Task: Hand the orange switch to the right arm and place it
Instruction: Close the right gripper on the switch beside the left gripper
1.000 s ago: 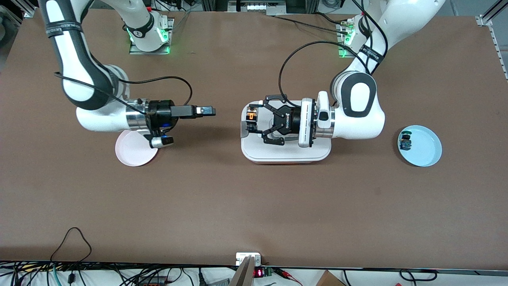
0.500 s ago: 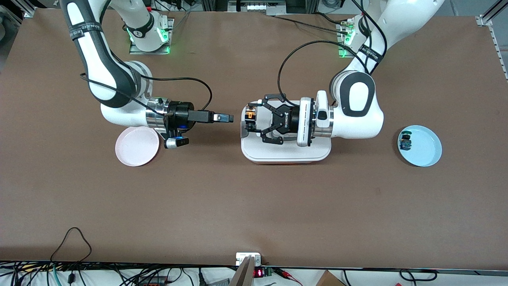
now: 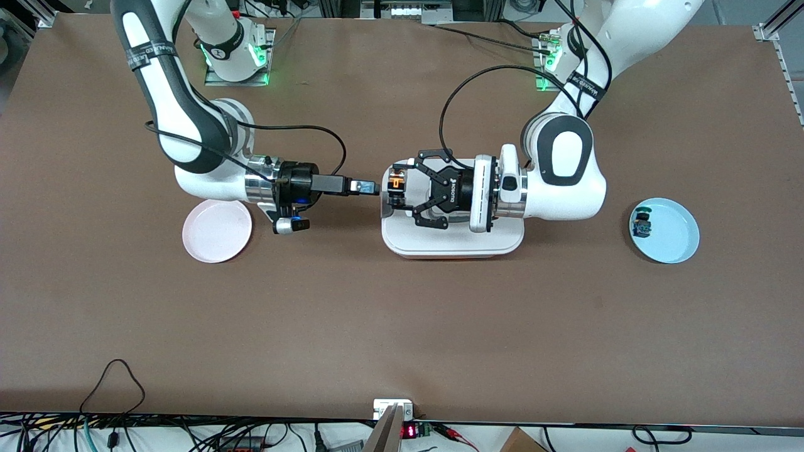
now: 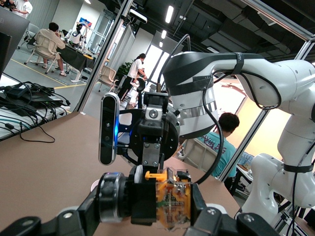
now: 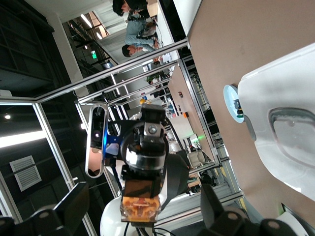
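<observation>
My left gripper (image 3: pixel 397 186) is shut on the orange switch (image 3: pixel 396 183), a small black part with an orange end, and holds it sideways over the edge of the white tray (image 3: pixel 452 243). In the left wrist view the switch (image 4: pixel 170 201) sits clamped between the fingers of my left gripper (image 4: pixel 157 209). My right gripper (image 3: pixel 367 187) points at the switch from the right arm's end, its tips just short of it. In the right wrist view my right gripper (image 5: pixel 145 216) is open, with the switch (image 5: pixel 141 206) straight ahead between its spread fingers.
A pink plate (image 3: pixel 217 230) lies under the right arm's wrist. A light blue plate (image 3: pixel 675 238) at the left arm's end holds a small teal-capped part (image 3: pixel 642 223). Cables run along the table's front edge.
The right arm has moved its gripper toward the left gripper, from beside the pink plate to just short of the switch. The left arm has held still with the switch.
</observation>
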You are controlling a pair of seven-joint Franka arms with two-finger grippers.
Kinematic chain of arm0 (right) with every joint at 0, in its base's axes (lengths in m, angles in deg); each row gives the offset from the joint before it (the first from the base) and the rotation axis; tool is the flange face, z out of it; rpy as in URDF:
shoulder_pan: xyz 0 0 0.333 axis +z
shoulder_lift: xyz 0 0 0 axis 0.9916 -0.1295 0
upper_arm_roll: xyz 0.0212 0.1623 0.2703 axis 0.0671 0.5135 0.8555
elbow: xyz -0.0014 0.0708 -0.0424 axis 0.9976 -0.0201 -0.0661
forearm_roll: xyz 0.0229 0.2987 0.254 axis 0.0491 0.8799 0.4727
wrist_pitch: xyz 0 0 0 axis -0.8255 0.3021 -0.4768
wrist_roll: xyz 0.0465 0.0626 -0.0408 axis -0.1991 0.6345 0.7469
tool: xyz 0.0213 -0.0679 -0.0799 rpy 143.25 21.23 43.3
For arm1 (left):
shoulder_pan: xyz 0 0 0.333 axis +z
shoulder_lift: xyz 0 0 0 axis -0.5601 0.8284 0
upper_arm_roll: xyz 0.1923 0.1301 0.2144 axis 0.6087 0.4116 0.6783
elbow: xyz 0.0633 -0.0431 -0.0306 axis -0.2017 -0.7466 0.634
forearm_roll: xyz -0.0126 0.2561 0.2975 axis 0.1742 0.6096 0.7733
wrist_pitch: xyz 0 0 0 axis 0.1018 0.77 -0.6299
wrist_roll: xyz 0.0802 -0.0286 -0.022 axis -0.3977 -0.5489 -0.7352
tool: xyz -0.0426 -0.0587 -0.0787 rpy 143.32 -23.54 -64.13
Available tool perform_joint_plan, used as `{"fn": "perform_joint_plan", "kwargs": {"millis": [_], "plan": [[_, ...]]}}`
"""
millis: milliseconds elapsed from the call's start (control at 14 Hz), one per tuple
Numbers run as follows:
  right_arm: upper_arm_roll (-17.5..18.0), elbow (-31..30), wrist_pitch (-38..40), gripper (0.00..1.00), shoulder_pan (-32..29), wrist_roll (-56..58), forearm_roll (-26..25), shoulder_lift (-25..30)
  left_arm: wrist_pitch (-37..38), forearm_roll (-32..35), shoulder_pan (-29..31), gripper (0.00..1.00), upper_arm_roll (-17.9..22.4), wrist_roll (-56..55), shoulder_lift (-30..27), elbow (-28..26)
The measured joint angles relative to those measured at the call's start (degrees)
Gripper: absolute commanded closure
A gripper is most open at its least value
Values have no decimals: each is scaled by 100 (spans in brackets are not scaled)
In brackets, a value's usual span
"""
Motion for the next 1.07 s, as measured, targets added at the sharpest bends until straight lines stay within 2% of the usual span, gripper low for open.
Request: {"fn": "perform_joint_plan", "kwargs": {"millis": [714,1071], "plan": [[0,35,-20,1,131,-1,20,-19,0,0,-13,79,-2,9,0,3],[0,296,-23,1,135,-1,24,-255,0,0,-14,79,-2,10,0,3]]}}
